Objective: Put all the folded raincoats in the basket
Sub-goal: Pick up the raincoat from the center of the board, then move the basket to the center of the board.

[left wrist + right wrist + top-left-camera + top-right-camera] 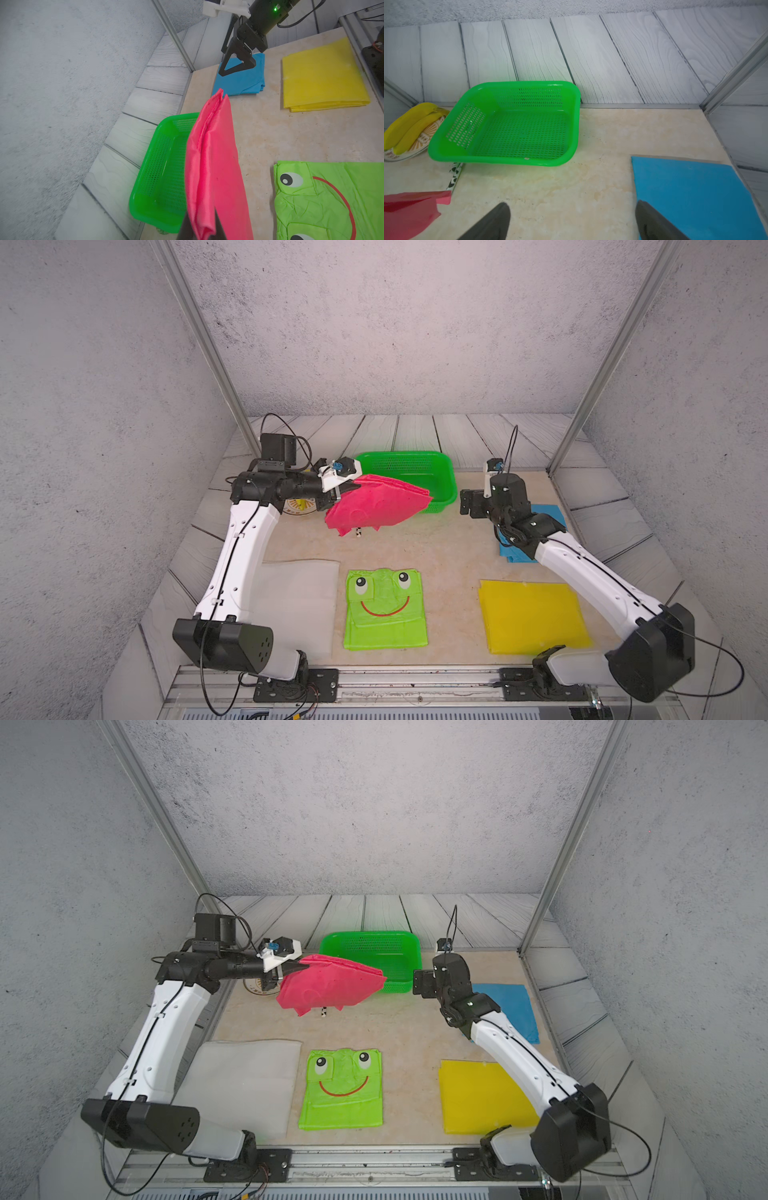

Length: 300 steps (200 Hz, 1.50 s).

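Clenched on the pink raincoat, the left end effector should carry it fully over the basket, then lower before letting go; the right end effector hangs released.

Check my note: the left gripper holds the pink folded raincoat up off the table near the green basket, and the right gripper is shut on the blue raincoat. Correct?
No. The right gripper is open and holds nothing: the right wrist view shows its fingers wide apart above the edge of the blue raincoat. The left gripper does hold the pink raincoat near the basket.
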Each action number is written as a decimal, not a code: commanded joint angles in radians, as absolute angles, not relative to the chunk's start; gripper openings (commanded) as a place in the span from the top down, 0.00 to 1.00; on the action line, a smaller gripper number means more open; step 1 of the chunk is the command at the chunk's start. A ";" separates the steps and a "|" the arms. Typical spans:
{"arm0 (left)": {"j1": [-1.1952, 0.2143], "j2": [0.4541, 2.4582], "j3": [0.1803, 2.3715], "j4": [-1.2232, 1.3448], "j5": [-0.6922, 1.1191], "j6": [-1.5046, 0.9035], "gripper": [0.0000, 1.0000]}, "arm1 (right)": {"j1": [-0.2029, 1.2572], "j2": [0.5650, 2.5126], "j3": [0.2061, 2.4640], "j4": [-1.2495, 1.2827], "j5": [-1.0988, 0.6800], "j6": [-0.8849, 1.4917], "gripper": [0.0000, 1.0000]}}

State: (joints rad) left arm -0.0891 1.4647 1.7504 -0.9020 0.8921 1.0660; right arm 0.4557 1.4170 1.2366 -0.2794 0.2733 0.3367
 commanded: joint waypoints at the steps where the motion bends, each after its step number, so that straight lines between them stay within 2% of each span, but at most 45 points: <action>1: -0.035 1.439 1.826 -0.955 0.883 1.018 1.00 | 0.444 1.519 1.320 -0.357 0.312 0.488 0.03; 44: 0.088 1.436 1.913 -0.947 0.948 0.931 1.00 | 0.414 1.773 1.461 -0.290 0.336 0.558 0.04; 72: 0.148 1.434 1.937 -0.895 0.968 0.851 1.00 | 0.389 1.943 1.620 -0.366 0.358 0.703 0.07; 96: 0.177 1.431 1.942 -0.868 0.958 0.820 1.00 | 0.388 2.059 1.726 -0.376 0.379 0.711 0.09; 128: 0.199 1.420 1.925 -0.828 0.934 0.773 1.00 | 0.389 2.156 1.836 -0.529 0.378 0.764 0.15; 140: 0.202 1.420 1.918 -0.821 0.934 0.771 1.00 | 0.389 2.151 1.810 -0.542 0.369 0.781 0.19; 180: 0.212 1.424 1.902 -0.804 0.946 0.761 1.00 | 0.390 2.036 1.625 -0.528 0.349 0.780 0.20; 243: 0.213 1.453 1.909 -0.752 0.983 0.690 1.00 | 0.390 1.790 1.300 -0.494 0.309 0.686 0.22; 300: 0.222 1.476 1.929 -0.708 1.019 0.621 1.00 | 0.389 1.613 1.108 -0.570 0.297 0.517 0.29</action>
